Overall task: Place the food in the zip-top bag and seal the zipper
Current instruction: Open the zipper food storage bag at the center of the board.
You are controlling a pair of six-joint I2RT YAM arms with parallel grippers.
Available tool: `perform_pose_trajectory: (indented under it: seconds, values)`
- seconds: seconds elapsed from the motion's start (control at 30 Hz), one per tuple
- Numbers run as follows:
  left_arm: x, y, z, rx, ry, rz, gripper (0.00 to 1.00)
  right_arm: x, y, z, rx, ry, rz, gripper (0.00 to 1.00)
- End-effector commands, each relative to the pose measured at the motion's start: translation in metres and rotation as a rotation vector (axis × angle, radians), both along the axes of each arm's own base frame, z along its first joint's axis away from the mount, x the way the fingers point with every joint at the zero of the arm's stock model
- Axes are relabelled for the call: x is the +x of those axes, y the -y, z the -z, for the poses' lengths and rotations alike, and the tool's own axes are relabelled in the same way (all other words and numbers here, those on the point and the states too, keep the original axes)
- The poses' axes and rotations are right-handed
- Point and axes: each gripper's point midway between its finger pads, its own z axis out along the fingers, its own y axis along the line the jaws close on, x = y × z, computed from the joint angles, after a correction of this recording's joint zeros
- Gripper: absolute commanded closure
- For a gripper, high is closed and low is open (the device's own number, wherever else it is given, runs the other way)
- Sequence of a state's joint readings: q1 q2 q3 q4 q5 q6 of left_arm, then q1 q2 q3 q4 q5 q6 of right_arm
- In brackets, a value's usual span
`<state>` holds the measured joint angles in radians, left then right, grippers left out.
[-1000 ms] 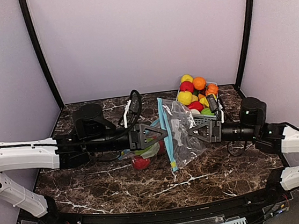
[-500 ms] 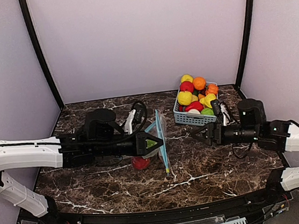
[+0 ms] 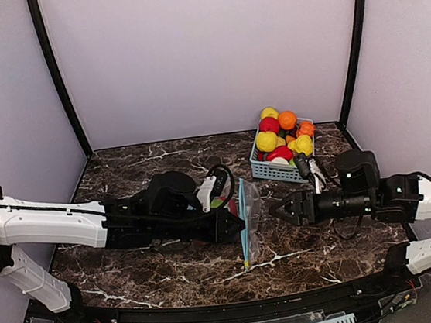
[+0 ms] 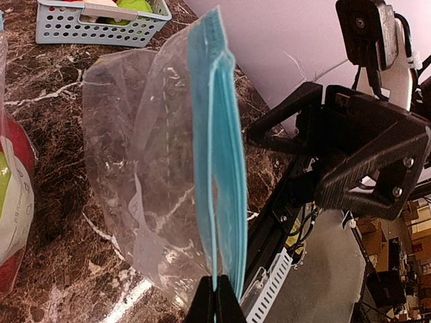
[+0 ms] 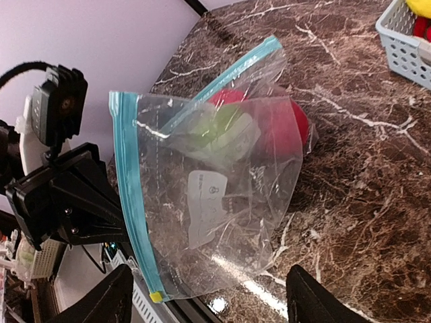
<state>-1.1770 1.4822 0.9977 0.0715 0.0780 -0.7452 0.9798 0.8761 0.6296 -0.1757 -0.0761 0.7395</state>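
The left pincer (image 4: 217, 300) is clamped on the blue zipper edge of the zip-top bag (image 4: 138, 168) (held upright). The right pincer (image 3: 278, 210) gapes empty at the bag's 3 o'clock, not touching it. The food (image 3: 278, 134) sits in the basket (image 3: 273, 170) at that pincer's 12 o'clock.

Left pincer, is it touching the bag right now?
Touching. The left wrist view shows the left pincer shut on the blue zipper edge of the bag, which stands up out of its fingers.

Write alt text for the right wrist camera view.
A clear zip-top bag with a blue zipper strip hangs pinched by the left gripper. Behind it, red and green toy fruit lie in a second bag on the marble table.
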Motion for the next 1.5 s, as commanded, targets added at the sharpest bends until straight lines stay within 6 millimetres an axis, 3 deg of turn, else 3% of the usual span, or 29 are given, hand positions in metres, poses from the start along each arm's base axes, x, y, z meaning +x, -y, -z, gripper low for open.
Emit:
perform_pose_trajectory:
  seconds: [0.0, 0.23, 0.37, 0.9, 1.47]
  values:
    - [0.001, 0.002, 0.001, 0.007, 0.008, -0.009, 0.99, -0.004, -0.028, 0.002, 0.018, 0.0, -0.026, 0.28]
    - [0.0, 0.004, 0.005, 0.011, 0.002, -0.01, 0.99, -0.017, -0.071, 0.008, 0.009, 0.004, -0.133, 0.42]
    - [0.001, 0.004, 0.005, 0.01, 0.001, -0.014, 0.99, -0.023, -0.081, 0.012, -0.004, 0.004, -0.164, 0.46]
    - [-0.002, 0.003, 0.004, -0.013, -0.006, -0.009, 0.99, -0.016, -0.092, 0.032, -0.061, -0.012, -0.144, 0.74]
    - [0.004, 0.004, 0.0, -0.023, 0.004, -0.033, 0.99, -0.019, -0.089, 0.044, -0.102, -0.022, -0.154, 0.79]
